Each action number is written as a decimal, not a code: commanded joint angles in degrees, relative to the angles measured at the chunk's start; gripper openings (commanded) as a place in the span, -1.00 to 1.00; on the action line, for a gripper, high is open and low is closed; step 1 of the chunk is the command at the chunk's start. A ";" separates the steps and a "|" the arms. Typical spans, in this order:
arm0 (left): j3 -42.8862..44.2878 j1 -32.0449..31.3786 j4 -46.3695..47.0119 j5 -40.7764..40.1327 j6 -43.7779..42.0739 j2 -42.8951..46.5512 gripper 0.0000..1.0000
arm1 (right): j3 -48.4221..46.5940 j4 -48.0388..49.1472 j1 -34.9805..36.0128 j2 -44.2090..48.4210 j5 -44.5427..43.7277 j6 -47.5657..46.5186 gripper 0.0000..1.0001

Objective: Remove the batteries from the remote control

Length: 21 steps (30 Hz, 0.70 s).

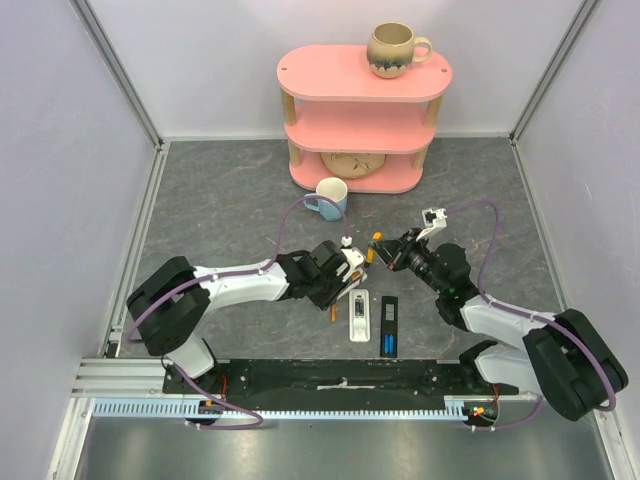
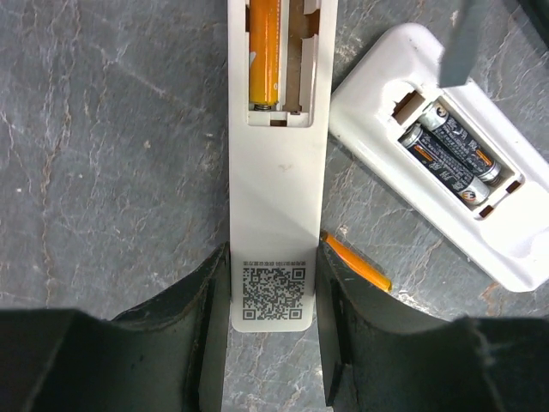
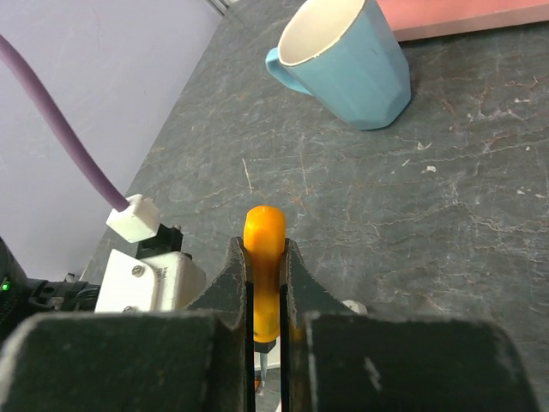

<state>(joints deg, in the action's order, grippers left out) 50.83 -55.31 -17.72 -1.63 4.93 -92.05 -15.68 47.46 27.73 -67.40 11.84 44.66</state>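
My left gripper [image 2: 274, 262] is shut on the near end of a slim white remote [image 2: 276, 197] with a QR code. Its open compartment holds one orange battery [image 2: 264, 51] beside an empty slot. A wider white remote [image 2: 446, 146] lies to the right with two dark batteries [image 2: 450, 159] in it. A loose orange battery [image 2: 358, 263] lies on the table beside my right finger. My right gripper [image 3: 264, 245] is shut on an orange-handled screwdriver [image 3: 264, 232]; its grey blade [image 2: 467, 39] hangs over the wider remote. From above, both grippers [image 1: 345, 272] [image 1: 385, 250] meet mid-table.
A black remote [image 1: 390, 312] with blue cells [image 1: 388, 346] at its near end lies beside the wider white remote [image 1: 358, 316]. A blue mug [image 1: 331, 197] stands behind the grippers. A pink shelf [image 1: 362, 115] with a beige mug [image 1: 392, 48] is at the back.
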 commanded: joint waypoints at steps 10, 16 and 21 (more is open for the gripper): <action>3.23 -0.24 -3.29 1.89 -3.62 -1.20 0.09 | -1.81 7.12 -1.10 -5.11 -2.52 -2.21 -1.00; 2.34 -0.15 -3.20 2.77 -1.59 -1.02 0.08 | -1.46 12.36 -1.18 -8.18 -4.36 -4.85 -1.00; 3.31 -0.15 -3.91 2.51 -1.15 -2.95 -0.12 | -0.75 16.78 -1.10 -10.29 -6.12 -6.52 -1.00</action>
<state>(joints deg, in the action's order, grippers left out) 52.88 -55.35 -21.08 0.03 2.13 -94.13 -15.81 56.10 26.76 -76.34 8.29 41.19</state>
